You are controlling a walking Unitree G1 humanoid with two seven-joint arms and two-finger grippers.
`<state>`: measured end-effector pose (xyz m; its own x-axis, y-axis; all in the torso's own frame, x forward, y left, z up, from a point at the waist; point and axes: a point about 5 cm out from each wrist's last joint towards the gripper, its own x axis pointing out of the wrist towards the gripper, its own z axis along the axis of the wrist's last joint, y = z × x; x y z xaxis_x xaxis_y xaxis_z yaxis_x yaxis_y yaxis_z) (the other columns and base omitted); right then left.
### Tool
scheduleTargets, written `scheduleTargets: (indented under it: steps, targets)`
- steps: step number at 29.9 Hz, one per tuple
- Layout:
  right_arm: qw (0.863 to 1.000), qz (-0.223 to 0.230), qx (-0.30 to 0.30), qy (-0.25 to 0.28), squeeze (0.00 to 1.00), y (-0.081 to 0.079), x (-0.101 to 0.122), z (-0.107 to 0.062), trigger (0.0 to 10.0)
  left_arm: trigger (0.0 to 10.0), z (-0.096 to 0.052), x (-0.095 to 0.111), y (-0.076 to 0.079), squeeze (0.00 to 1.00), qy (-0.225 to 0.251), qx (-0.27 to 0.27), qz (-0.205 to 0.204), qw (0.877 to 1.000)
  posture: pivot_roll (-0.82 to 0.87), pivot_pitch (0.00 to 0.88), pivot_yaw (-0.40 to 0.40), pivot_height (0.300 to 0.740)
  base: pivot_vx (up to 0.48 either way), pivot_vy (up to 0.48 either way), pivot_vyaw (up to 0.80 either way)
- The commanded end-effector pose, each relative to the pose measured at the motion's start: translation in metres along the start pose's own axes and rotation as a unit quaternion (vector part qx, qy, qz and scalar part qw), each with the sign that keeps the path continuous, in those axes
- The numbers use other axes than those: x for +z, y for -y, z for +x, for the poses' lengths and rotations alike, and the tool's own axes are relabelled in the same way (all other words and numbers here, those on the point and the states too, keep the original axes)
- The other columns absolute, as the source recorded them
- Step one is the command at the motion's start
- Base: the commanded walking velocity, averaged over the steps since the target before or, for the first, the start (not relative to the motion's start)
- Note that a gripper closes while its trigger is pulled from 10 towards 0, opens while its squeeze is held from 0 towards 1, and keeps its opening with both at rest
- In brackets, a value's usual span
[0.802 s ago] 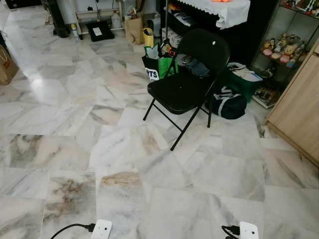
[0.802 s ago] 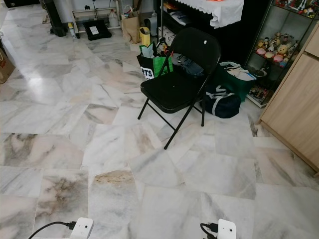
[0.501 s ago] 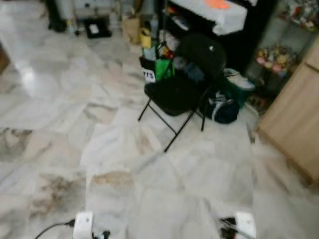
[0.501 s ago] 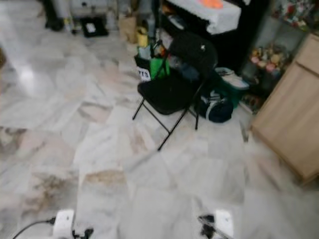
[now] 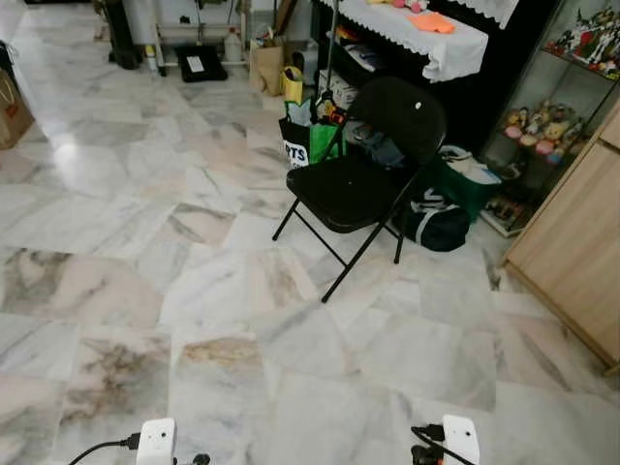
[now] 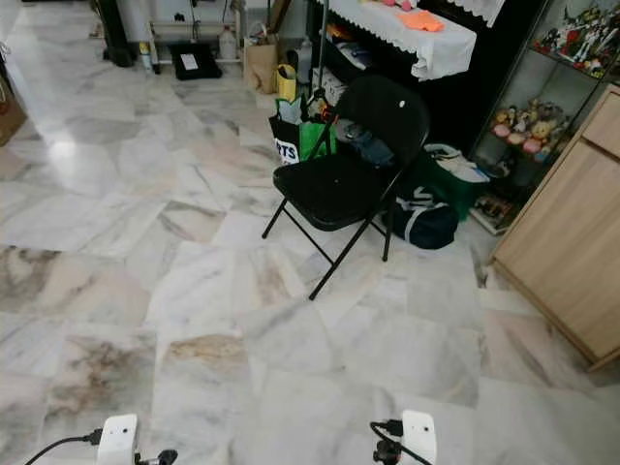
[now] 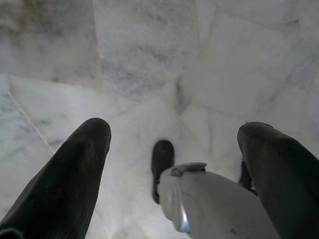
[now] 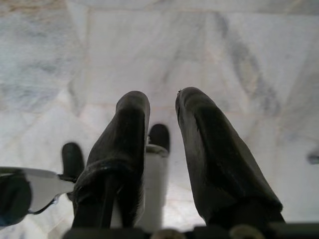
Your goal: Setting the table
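A black piece of furniture with a white lace cloth (image 5: pixel 426 39) stands at the far end, with an orange thing (image 5: pixel 432 21) lying on the cloth. No tableware can be made out. My left gripper (image 7: pixel 174 129) hangs low over the marble floor, its fingers (image 7: pixel 79 164) wide apart and open with nothing between them. My right gripper (image 8: pixel 162 94) also hangs over the floor, its fingers (image 8: pixel 132 134) close together, slightly open with nothing between them. The white ends of both arms (image 5: pixel 155 441) (image 5: pixel 459 438) show at the lower edge of the eye views.
A black folding chair (image 5: pixel 363 170) stands ahead on the marble floor (image 5: pixel 145 242). Bags (image 5: pixel 310 136) and a dark duffel (image 5: pixel 436 223) crowd around it. A wooden cabinet (image 5: pixel 581 242) is on the right, a glass case of figurines (image 5: pixel 542 136) behind it.
The whole picture has shifted and sharpened after a blur, so the camera moved. More of the cloth-covered furniture shows now. Both grippers still hang low.
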<state>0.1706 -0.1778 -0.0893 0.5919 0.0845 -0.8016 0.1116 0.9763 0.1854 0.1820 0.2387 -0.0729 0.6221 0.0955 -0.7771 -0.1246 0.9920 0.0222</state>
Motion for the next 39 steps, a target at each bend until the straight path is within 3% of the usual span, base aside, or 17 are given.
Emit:
scheduleTargets:
  steps: [1, 12, 21, 24, 39]
  targets:
    - [1.000, 0.008, -0.007, 0.000, 0.00, 0.003, -0.004, -0.002, 10.0, 10.0, 0.001, 0.003, 0.001, 0.00, 0.003, -0.006, 0.017, 1.000, 0.19, 0.001, -0.051, 0.740, 0.000, 0.000, 0.00]
    - [1.000, 0.026, -0.003, -0.008, 0.00, -0.005, -0.018, -0.003, 10.0, 10.0, 0.002, 0.012, -0.001, 0.00, 0.011, -0.012, 0.034, 0.999, 0.17, 0.000, -0.037, 0.740, 0.000, 0.000, 0.00]
    - [0.999, 0.046, -0.004, 0.008, 0.00, -0.015, -0.011, 0.001, 10.0, 10.0, 0.002, 0.009, 0.003, 0.00, 0.005, -0.016, 0.038, 0.999, 0.14, 0.000, -0.012, 0.740, 0.000, 0.000, 0.00]
    - [0.999, 0.050, -0.010, 0.007, 0.00, -0.007, -0.015, -0.002, 10.0, 10.0, 0.003, 0.010, 0.006, 0.00, 0.005, -0.017, 0.041, 0.999, 0.12, 0.000, -0.013, 0.740, 0.000, 0.000, 0.00]
    - [1.000, 0.024, -0.005, 0.003, 0.00, -0.006, -0.010, -0.001, 10.0, 10.0, 0.006, 0.017, 0.014, 0.00, 0.013, -0.015, 0.026, 0.999, 0.05, 0.000, -0.034, 0.740, 0.000, 0.000, 0.00]
